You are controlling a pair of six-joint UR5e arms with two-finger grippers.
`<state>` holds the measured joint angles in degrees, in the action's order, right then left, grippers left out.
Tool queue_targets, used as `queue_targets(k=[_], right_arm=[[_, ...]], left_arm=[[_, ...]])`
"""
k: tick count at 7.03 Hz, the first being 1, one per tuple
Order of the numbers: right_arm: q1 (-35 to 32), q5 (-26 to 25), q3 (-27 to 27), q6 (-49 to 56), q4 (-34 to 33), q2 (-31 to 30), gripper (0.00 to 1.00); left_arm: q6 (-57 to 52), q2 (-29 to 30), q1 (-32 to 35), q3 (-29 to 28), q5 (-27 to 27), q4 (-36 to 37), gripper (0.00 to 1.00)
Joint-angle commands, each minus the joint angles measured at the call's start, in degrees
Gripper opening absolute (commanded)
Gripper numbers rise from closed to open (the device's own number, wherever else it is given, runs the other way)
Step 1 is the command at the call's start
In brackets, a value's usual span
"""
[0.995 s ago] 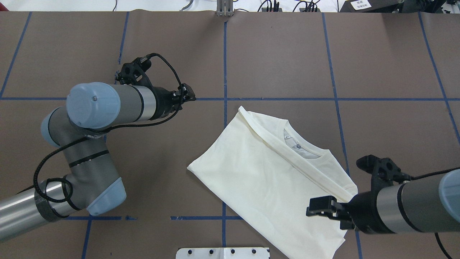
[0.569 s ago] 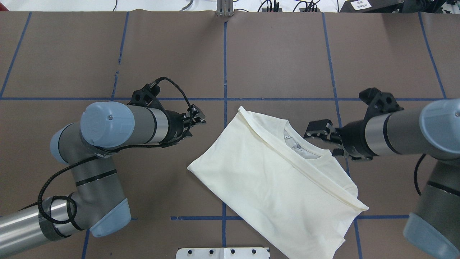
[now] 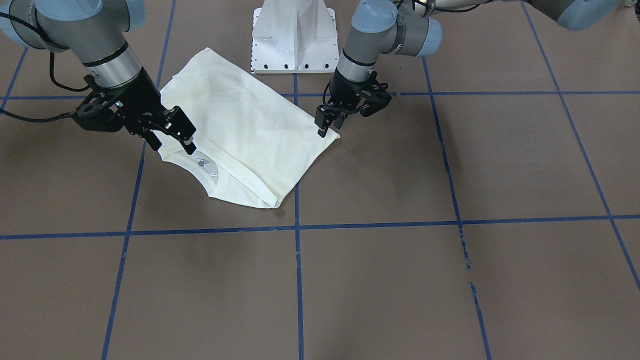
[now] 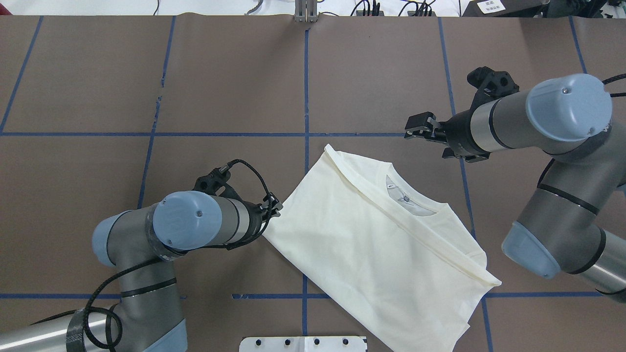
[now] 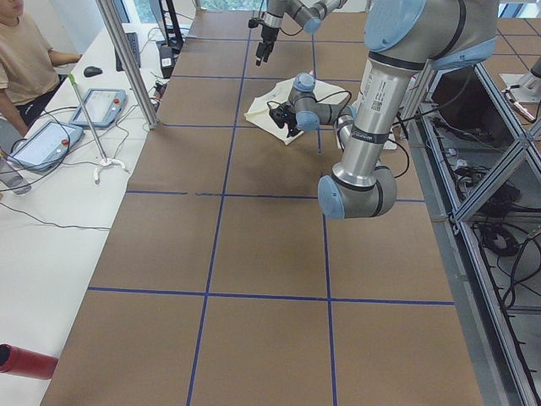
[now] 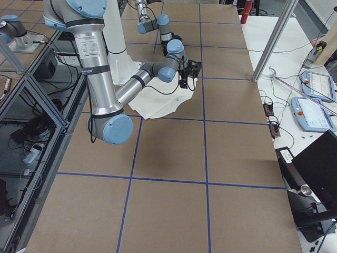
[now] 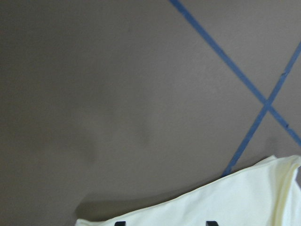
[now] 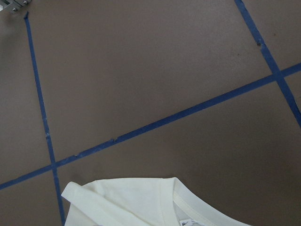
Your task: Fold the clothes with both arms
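The cream shirt (image 4: 381, 254) lies flat and crooked on the brown table (image 4: 234, 73), plain side up. It is close to the robot's white base (image 4: 303, 343), a bit right of the middle. It looks folded once already, with a long fold running slantwise and the collar (image 4: 408, 198) on the far right side. The left gripper (image 4: 275, 211) is down low at the shirt's left corner (image 3: 332, 137), with its jaws apart and holding nothing. The right gripper (image 4: 419, 130) hangs in the air past the collar, also with jaws apart and empty. I think the step is getting a hold for the next fold. The left gripper needs to pinch its corner, and the right one needs to come down to the cloth so both can lift together. The left wrist view shows two finger tips (image 7: 211, 223) wide apart over the shirt's edge, which the overhead view hides behind the arm. The front view shows the right gripper's spread fingers plainly.
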<state>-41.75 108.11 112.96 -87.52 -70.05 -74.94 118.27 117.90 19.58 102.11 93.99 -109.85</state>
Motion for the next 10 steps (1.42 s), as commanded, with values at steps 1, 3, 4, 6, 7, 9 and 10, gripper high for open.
queue_targets(k=[1, 3, 4, 6, 7, 9, 10], right_arm=[[-0.35, 0.0, -1.34, 0.33, 0.0, 0.76, 1.0], [-0.35, -0.09, -2.65, 0.24, 0.0, 1.98, 1.0], [-0.35, -0.09, -3.18, 0.24, 0.0, 2.68, 1.0], [-0.35, -0.09, -3.89, 0.33, 0.0, 2.69, 1.0], [-0.43, -0.09, -3.89, 0.33, 0.0, 2.78, 1.0], [-0.35, -0.26, -4.24, 0.24, 0.09, 2.87, 1.0], [-0.26, -0.35, -4.33, -0.02, 0.26, 2.87, 1.0]], left_arm=[[-0.49, 0.22, -1.21, -2.69, -0.56, -0.02, 0.65], [-0.41, 0.4, -1.12, -2.88, -1.95, -0.02, 0.39], [-0.75, 0.31, -1.12, -2.79, -2.14, -0.02, 0.0], [-0.84, 0.22, -0.6, -2.53, -2.14, 0.07, 0.0], [-1.11, 0.14, 0.19, -2.79, -2.23, 0.16, 0.0], [-12.55, 0.57, 8.76, -3.57, -2.06, 0.07, 0.0], [-15.75, 1.88, 13.6, -6.98, -1.97, -0.8, 0.0]])
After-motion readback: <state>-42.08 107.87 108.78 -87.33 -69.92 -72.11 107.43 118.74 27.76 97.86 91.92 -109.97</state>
